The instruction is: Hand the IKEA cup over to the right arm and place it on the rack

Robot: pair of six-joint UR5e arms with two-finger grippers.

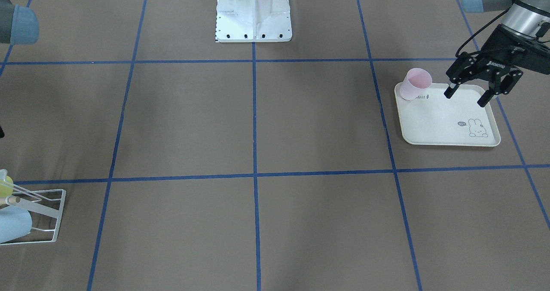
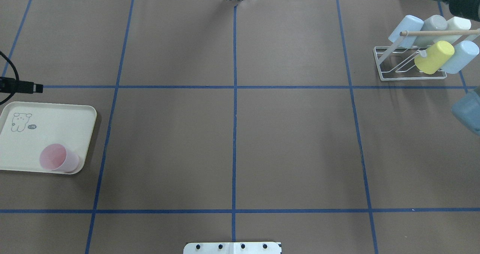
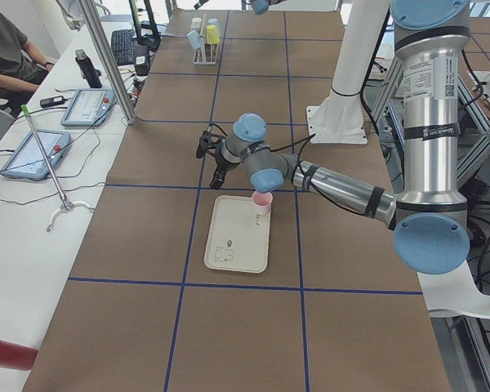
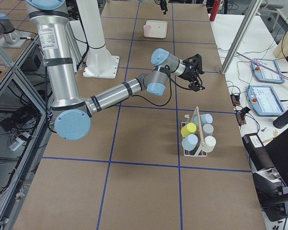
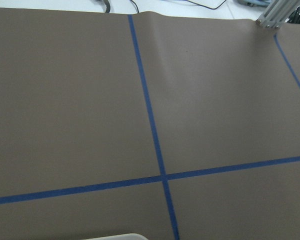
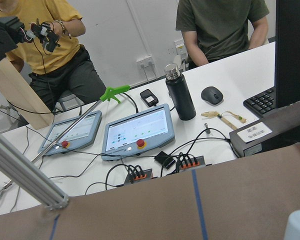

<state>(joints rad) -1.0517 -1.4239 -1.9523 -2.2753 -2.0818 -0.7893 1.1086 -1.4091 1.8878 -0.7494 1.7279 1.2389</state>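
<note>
Front-facing view: the pink cup stands mouth up in a corner of the cream tray, on the side toward the robot base. The left arm holds its jaws spread and empty above the tray's edge, beside the cup and clear of it. The white wire rack is far across the tabletop, cut by the frame edge. Overhead view: the cup sits on the tray, and the rack at the opposite far corner carries several cups, a yellow one among them. Left side view: the near arm's jaws hang close to the cup with no contact. Right side view: the right arm reaches toward the rack. Its jaws carry no cup, and they stand wide open. Left wrist view: only taped tabletop and a sliver of tray. Right wrist view: looks off the tabletop at tablets and seated people. Status, as judged: nothing is done yet. Grasp, lift, handover to the right arm and seating on the rack all remain.
</note>
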